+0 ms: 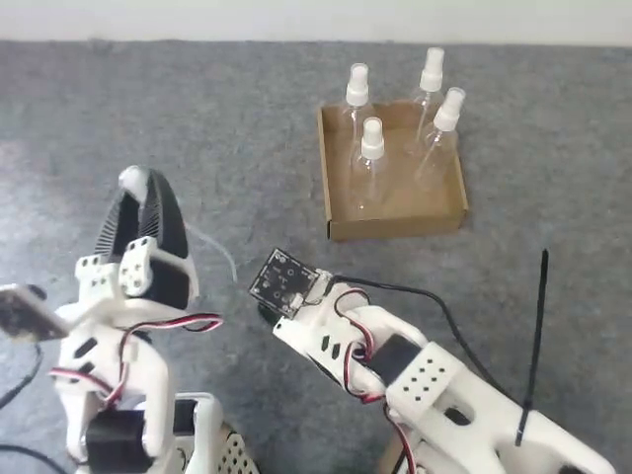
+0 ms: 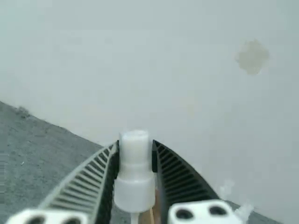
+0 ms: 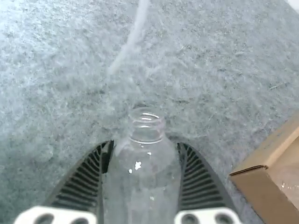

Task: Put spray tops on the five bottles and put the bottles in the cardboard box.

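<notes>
Left pincer [image 2: 135,145] clamps spray top [image 2: 135,186]; right pincer [image 3: 145,145] low, gripping uncapped bottle [image 3: 145,179].

The left gripper [image 2: 135,147] grips a white spray top [image 2: 135,173], with pale wall [image 2: 163,70] and grey carpet [image 2: 42,154] behind.

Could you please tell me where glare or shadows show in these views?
High view: soft, even light, no hard shadow by the cardboard box. Right wrist view: small bright glints on the clear bottle in the right tool. Left wrist view: the spray top in the left tool is evenly lit, without glare.
</notes>
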Tool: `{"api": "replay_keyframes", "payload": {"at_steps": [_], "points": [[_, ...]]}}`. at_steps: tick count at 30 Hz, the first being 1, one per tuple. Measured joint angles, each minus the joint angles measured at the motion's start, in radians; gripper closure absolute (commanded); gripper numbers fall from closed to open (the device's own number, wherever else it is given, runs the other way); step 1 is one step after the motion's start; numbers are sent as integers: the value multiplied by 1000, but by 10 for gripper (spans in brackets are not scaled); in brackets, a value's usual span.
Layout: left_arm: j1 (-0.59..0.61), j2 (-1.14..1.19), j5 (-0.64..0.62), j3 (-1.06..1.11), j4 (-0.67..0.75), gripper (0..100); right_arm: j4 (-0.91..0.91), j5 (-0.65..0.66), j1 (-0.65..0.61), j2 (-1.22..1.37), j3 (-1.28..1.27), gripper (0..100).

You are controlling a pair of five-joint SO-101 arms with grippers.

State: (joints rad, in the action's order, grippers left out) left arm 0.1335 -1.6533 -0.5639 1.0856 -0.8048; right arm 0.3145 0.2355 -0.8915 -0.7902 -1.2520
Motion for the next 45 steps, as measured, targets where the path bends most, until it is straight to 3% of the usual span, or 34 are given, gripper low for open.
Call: {"api": "replay_keyframes", "payload": {"at_steps": [13, 33, 38, 45], "points": [[-100, 152, 0, 11, 64, 987, 0, 0, 0, -143, -52, 992], [-104, 187, 0, -38, 81, 987, 0, 0, 0, -143, -55, 992], [-104, 181, 0, -25, 143, 987, 0, 0, 0, -143, -55, 992], [-199, 186, 2, 43, 149, 987, 0, 0, 0, -143, -55, 992]]}}
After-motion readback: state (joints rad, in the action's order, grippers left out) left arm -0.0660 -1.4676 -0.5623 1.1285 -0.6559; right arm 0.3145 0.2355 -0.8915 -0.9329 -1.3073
